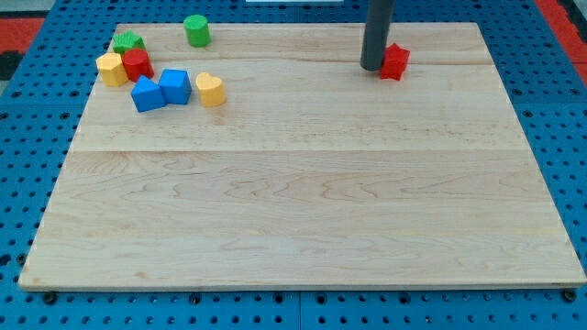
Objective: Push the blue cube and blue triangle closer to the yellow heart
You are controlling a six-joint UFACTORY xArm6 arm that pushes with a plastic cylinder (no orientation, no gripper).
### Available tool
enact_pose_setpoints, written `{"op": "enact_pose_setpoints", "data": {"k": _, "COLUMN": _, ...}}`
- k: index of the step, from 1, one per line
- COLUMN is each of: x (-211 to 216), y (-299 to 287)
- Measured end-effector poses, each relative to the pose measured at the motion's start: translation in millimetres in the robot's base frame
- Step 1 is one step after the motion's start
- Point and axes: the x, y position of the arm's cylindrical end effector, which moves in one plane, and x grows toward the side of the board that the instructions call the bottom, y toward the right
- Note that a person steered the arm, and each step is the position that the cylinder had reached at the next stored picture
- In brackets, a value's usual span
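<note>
Fig., view's left to right. Light wooden tabletop (303,202) on a blue perforated base. Top-left cluster: yellow block (111,69), shape unclear, touching a red block (138,64), w/ a green star-like block (128,41) just behind them. Below-right of these, the blue triangle-ish block (147,94) sits touching the blue cube (175,86); the cube is just beside the yellow heart-shaped block (210,89), w/ a thin gap or contact, I can't tell which. Green cylinder block (196,30) stands apart nr the top edge.

Toward the view's right, top: my tool is a plain dark rod, so nothing to clench or release and it holds nothing. My tip (371,68) rests on the tabletop, touching or just left of a red block (394,61), well apart from the task blocks.

Progress, as judged: both blue blocks already lie close to the heart, in a row; task looks nearly or fully done. At most, a small nudge from the view's left remains. Doing that means bringing my tip across w/o disturbing the red/yellow pair.
</note>
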Motion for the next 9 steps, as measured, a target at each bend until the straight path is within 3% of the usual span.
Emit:
{"op": "enact_pose_setpoints", "data": {"k": 1, "x": 20.0, "y": 4.5}}
{"op": "enact_pose_setpoints", "data": {"k": 2, "x": -12.0, "y": 8.7}}
{"op": "enact_pose_setpoints", "data": {"k": 3, "x": -15.6, "y": 9.3}}
{"op": "enact_pose_setpoints", "data": {"k": 4, "x": 45.9, "y": -31.8}}
{"op": "enact_pose_setpoints", "data": {"k": 5, "x": 102.0, "y": -99.1}}
{"op": "enact_pose_setpoints", "data": {"k": 7, "x": 153.4, "y": -276.4}}
{"op": "enact_pose_setpoints", "data": {"k": 9, "x": 125.4, "y": -410.1}}
